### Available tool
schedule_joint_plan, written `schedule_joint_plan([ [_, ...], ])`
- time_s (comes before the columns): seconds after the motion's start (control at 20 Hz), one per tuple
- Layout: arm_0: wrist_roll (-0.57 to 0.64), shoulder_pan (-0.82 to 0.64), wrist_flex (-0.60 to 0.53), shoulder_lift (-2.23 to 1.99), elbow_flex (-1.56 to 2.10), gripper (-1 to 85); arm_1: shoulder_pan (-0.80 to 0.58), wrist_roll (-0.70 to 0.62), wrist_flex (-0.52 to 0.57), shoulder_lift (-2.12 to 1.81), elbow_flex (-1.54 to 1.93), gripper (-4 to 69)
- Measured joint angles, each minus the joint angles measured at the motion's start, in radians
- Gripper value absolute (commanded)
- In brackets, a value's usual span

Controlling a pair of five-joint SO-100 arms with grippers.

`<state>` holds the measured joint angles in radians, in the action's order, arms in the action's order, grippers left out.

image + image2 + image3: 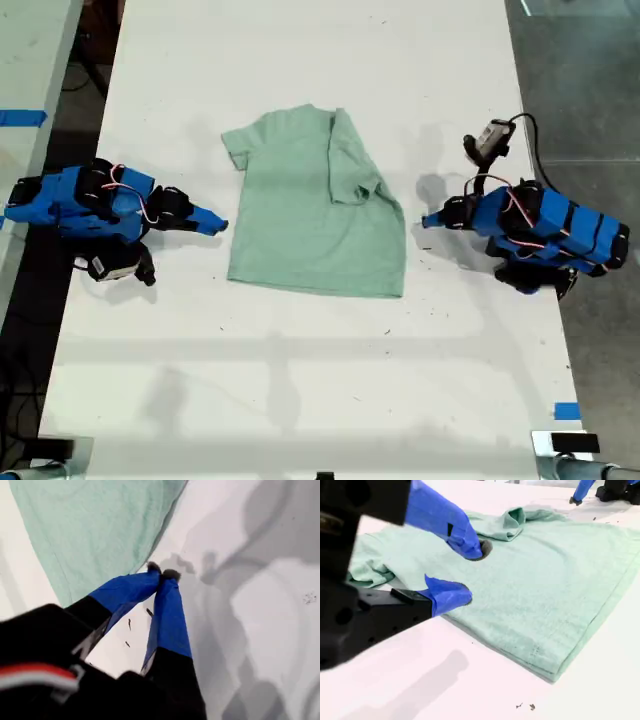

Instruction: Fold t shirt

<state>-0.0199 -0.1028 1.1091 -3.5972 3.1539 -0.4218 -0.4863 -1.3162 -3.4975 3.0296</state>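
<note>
The pale mint-green t shirt lies flat in the middle of the white table, neck toward the far edge. Its sleeve on the exterior view's right is folded in over the body. My first gripper rests on the exterior view's right, just off the shirt's edge. Its tips are shut with nothing between them. My second gripper sits at the shirt's other side, open, with its jaws apart just above the cloth. It holds nothing.
Blue tape marks lie on the neighbouring table at the exterior view's left and near the white table's front corner on the right. A black cable and small camera rise above the first arm. Dark floor borders the table on both sides.
</note>
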Motion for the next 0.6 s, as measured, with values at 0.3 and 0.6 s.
schedule_joint_plan([
  [0.3,0.0,0.005,0.0,0.0,0.0,11.1,-0.015,0.236,-0.094,0.0,0.002,4.6],
  [0.6,0.0,0.005,0.0,0.0,0.0,11.1,0.023,0.239,-0.094,0.0,0.002,4.5],
])
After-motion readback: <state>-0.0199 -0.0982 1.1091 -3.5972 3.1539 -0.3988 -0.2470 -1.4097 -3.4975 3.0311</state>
